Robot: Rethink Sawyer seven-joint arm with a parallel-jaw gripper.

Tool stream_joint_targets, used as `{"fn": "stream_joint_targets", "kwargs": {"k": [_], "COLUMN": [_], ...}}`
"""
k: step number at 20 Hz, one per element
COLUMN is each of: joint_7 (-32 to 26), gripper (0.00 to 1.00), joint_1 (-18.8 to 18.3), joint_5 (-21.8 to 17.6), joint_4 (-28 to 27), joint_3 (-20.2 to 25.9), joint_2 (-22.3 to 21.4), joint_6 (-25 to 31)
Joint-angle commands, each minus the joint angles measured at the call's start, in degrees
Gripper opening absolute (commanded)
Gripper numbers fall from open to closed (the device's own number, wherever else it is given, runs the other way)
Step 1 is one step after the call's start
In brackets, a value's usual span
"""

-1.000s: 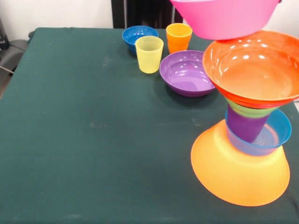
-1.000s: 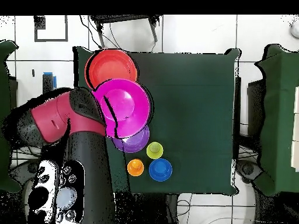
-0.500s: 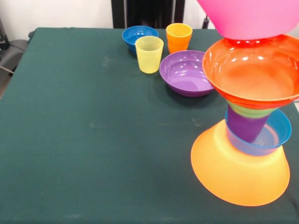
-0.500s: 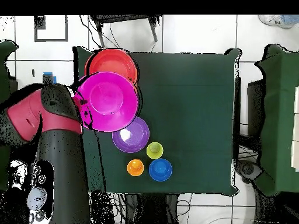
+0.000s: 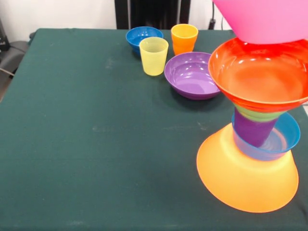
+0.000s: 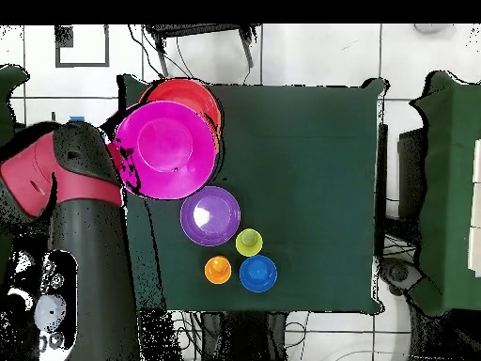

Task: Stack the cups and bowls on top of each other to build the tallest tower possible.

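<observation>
so the tower [image 5: 255,139] stood at one side of the dark green tabletop [image 5: 96,144], near its edge. base was the big yellow-orange bowl [image 5: 245,180], flipped upside down. on that sat a light blue bowl [image 5: 279,139] right way up, with the purple cup [image 5: 252,129] standing upright in it, then a sliver of green bowl [image 5: 257,114] on the cup, and the wide orange-red bowl [image 5: 262,72] open side up on top of all that.

the large pink bowl [image 5: 264,19] hung over the orange-red one, its bottom right at the far rim, and i honestly couldn't tell whether it was touching or just above. from overhead the pink bowl [image 6: 169,149] covered most of the orange-red bowl [image 6: 193,94], sitting off-centre toward the robot's side, with the red and black arm [image 6: 80,216] right beside it at the tabletop's edge. the jaws were hidden by the bowl in both views, so i couldn't tell if they were spread or pinching the rim.

everything else was loose toward the robot's end of the tabletop: a purple bowl [image 5: 192,74] upright just beside the tower, a yellow cup [image 5: 153,56] next to it, an orange cup [image 5: 184,37] behind that, and a dark blue bowl [image 5: 143,37] just beside the yellow cup. all upright, none stacked.
</observation>
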Motion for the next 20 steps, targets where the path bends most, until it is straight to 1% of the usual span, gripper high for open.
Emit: {"fn": "stream_joint_targets", "kwargs": {"k": [1,7,10,14,20], "joint_7": [-2.3,-3.9,-5.3,-5.8,-6.9], "gripper": [0.00,0.00,0.00,0.00,0.00], "joint_1": [-1.2,-2.0,-3.0,-3.8,-4.4], "joint_5": [-3.2,-2.8,-2.3,-1.9,-1.3], "joint_4": [-4.1,-6.2,-7.8,-7.9,-10.1], "joint_3": [1.1,1.9,2.8,3.5,4.2], "joint_2": [2.0,3.3,4.4,5.0,6.0], "joint_6": [6.9,7.3,8.0,6.5,8.4]}}
